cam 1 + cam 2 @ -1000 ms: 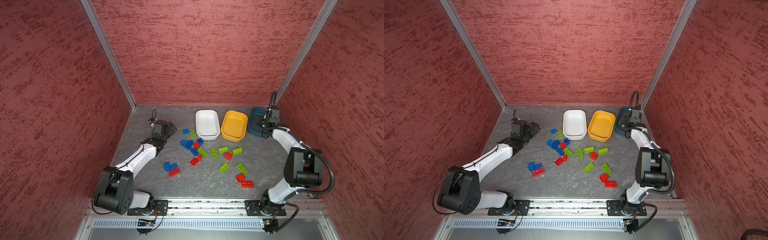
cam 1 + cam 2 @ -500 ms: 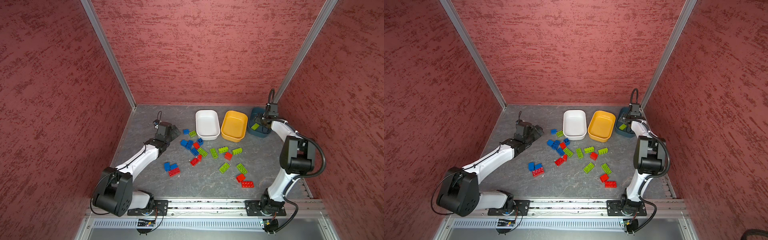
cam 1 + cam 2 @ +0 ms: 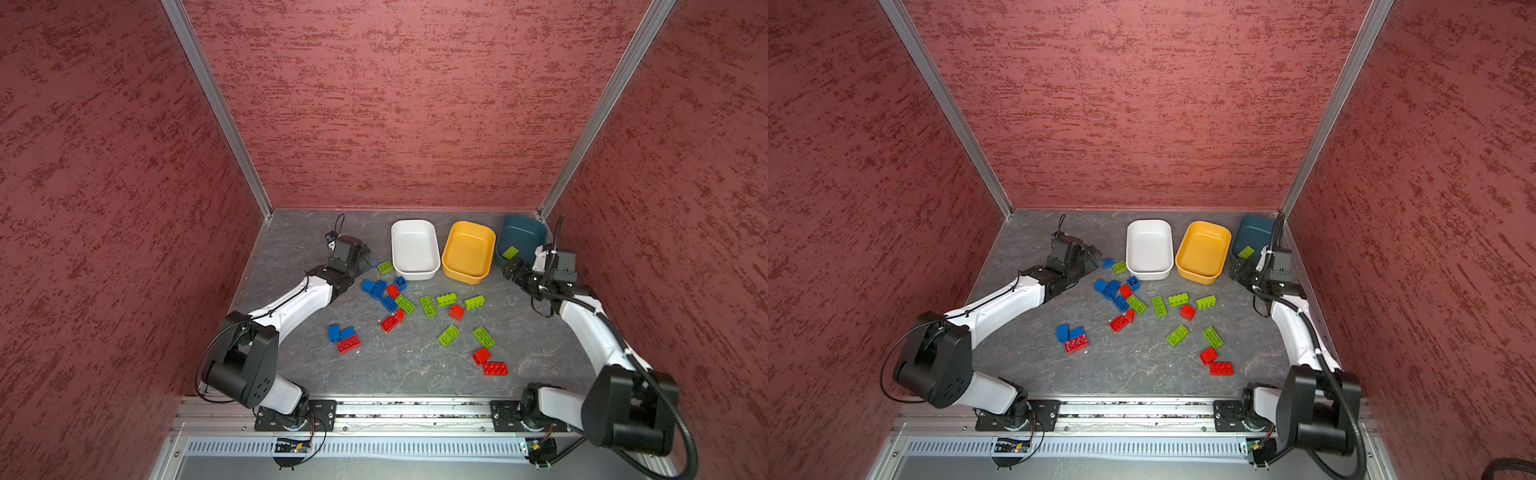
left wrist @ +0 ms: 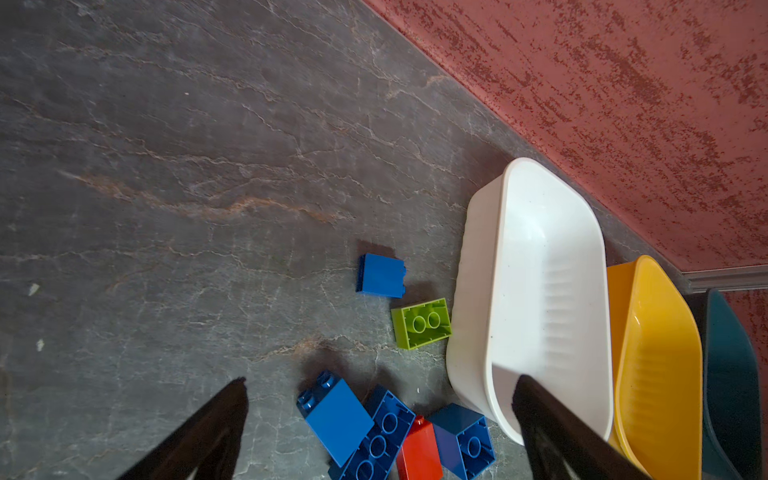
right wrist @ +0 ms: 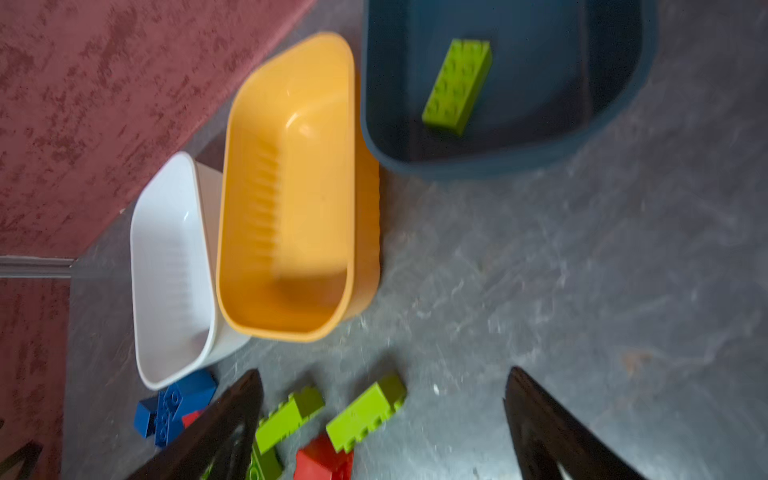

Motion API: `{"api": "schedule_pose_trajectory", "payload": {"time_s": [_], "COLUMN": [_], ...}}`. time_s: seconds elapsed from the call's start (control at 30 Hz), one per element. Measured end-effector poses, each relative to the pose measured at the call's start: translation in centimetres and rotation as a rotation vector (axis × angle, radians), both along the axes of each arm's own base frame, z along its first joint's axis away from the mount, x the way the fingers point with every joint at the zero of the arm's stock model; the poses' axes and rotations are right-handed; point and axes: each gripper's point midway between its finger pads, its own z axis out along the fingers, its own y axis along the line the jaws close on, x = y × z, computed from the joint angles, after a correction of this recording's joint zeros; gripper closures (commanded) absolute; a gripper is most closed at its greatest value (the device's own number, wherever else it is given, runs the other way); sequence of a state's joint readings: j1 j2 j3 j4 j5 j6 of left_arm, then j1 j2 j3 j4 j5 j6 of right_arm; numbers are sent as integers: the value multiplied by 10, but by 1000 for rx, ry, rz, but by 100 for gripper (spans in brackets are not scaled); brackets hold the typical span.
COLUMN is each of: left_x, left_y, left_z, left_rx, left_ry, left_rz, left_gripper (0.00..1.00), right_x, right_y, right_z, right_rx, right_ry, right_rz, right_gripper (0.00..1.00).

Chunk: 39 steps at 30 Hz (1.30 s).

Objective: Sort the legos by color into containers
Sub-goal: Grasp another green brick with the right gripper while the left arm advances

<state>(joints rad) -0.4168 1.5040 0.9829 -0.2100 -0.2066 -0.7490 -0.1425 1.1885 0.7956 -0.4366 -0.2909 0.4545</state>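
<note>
Left tool [image 4: 382,380] spread wide, empty; right tool [image 5: 383,372] likewise. Likely pick: lone blue brick [image 4: 381,276]. Straddle squarely, clear of green brick [image 4: 422,322].

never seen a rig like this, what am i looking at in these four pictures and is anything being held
These are two robot arms, the left arm and the right arm, mounted at the near edge of a grey table. Each ends in a two-finger gripper. Two pictures come from a twin camera overhead. The two close-ups come from cameras on the wrists, and the dark prongs there are gripper fingers. On the table lie loose legos in blue, red and green, plus an empty white tub, an empty yellow tub and a teal tub containing one green lego. The left gripper and the right gripper are both open, holding nothing.
</note>
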Motion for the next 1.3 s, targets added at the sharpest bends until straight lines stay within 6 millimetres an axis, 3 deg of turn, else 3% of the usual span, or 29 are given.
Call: {"api": "schedule_pose_trajectory", "payload": {"time_s": [0.17,0.43,0.6,0.83,1.07,1.3], "left_x": [11,15,14,14,13,11], "left_y": [-15,-33,-35,-35,-34,-36], "left_z": [-1,-1,0,1,0,-1], "left_rx": [-3,-12,-11,-8,-5,-1], "left_ry": [5,8,11,14,16,23], "left_rz": [-24,-59,-64,-63,-61,-66], "left_gripper": [0,1,1,1,1,1], "right_x": [-54,-100,-108,-106,-113,-115], "right_y": [38,83,96,88,91,79], "right_z": [-24,-60,-75,-96,-113,-127], "right_rx": [72,103,1,-174,-265,-339], "right_ry": [94,210,262,342,402,454], "right_rz": [105,233,272,234,266,226], "right_gripper": [9,14,15,17,29,42]}}
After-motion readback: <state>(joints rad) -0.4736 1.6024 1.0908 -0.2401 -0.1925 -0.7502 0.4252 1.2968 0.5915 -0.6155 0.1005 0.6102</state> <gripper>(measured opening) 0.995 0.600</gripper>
